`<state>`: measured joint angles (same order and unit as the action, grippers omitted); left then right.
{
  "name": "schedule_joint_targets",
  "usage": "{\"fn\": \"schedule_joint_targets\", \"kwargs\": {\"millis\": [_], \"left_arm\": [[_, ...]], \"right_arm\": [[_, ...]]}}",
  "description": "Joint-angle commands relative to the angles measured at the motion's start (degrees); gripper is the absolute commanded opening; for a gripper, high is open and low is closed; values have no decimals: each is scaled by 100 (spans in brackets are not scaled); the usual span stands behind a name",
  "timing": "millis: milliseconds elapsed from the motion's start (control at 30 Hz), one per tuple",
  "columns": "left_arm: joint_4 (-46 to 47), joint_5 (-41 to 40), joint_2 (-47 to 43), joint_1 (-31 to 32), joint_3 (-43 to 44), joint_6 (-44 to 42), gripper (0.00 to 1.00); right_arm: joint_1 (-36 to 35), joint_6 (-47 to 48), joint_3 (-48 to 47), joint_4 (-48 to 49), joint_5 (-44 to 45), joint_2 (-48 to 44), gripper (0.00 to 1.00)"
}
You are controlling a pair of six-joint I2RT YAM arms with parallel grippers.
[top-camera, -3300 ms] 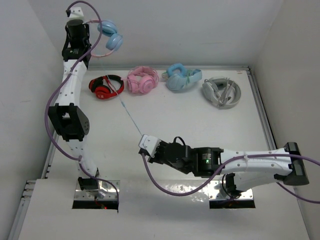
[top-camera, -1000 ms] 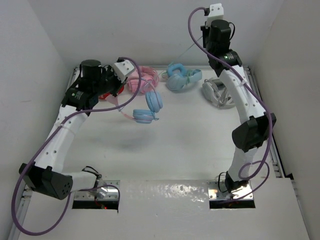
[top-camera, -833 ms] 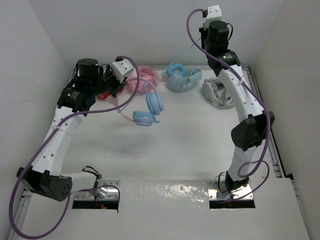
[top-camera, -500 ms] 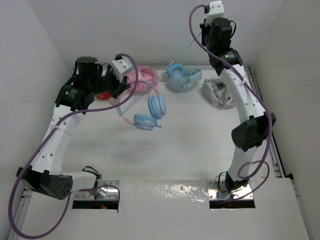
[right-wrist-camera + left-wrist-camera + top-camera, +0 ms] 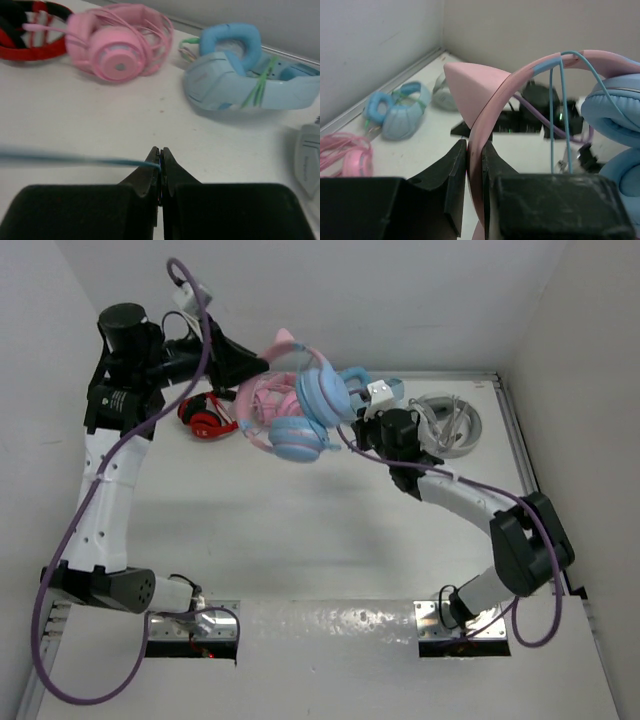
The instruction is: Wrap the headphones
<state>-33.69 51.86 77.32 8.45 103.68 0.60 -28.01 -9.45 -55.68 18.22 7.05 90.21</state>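
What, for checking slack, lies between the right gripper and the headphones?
The thin blue cable from the headphones, pinched in the right gripper; the right wrist view shows it.

Bright, even overhead light; soft shadows fall on the counter (image 5: 300, 540). Glare flares at the bottom edge. The cable (image 5: 75, 160) smears blurred, left of the right wrist view.

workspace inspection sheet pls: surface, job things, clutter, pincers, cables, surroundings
surface: white table, arm shadows on it
job's things: headphones, pink cat-ear band, blue cups, held off the table
clutter: red pair, pink pair, light blue pair, white pair, all along the far edge
grippers: left pincer shut on the headband; right pincer shut on the thin blue cable
cables: thin blue cable crosses the headband; purple arm cable loops by the left arm
surroundings: white walls on three sides
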Motion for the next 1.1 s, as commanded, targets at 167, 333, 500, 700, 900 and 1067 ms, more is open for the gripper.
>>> {"fn": "schedule_joint_targets", "kwargs": {"millis": [167,333,500,700,900,1067], "left_arm": [[3054,811,336,-651,196,3359,0],[2500,107,424,-713,293,3209,0],[2167,-684,495,-845,232,3245,0],[1376,-2608,591,-1091,346,2369,0],[1593,-4437,600,-1091,-118,1321,0],[2147,-5044,609,-1091,-804,995,0]], "right_arm": [[-925,-1444,1814,3633,173,-1084,0],[-1891,-762,1956,3813,638,-954,0],[-2725,-5,1412,3409,859,-365,0],[-3508,664,814,2671,1071,57,0],[-3703,243,252,1854,298,479,0],[-3834,-170,-994,1088,-317,1155,0]]}}
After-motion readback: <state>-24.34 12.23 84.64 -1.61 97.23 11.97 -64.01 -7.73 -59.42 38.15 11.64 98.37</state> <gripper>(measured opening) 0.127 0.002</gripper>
